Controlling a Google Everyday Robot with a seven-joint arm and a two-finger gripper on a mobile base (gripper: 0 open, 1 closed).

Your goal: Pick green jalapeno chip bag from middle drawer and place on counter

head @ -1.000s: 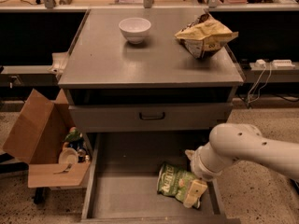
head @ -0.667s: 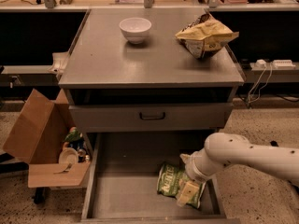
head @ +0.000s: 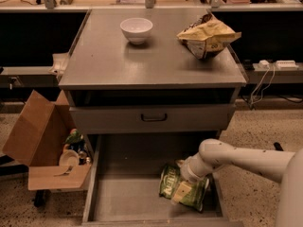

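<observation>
Fingers point(head: 181, 191) of the gripper point(head: 182, 196) are down on the green jalapeno chip bag point(head: 168, 186), which lies right of centre in the open middle drawer point(head: 123, 193), and whether they're pinching it I cannot tell.

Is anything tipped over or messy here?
Yes. The yellow-tan bag lies crumpled on the counter, with its dark print showing. The gripper is low in the open middle drawer, at the green jalapeno chip bag lying on its floor.

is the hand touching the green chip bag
Cannot tell. The camera view shows the hand overlapping the green jalapeno chip bag in the middle drawer; no contact or gap shows.
</observation>
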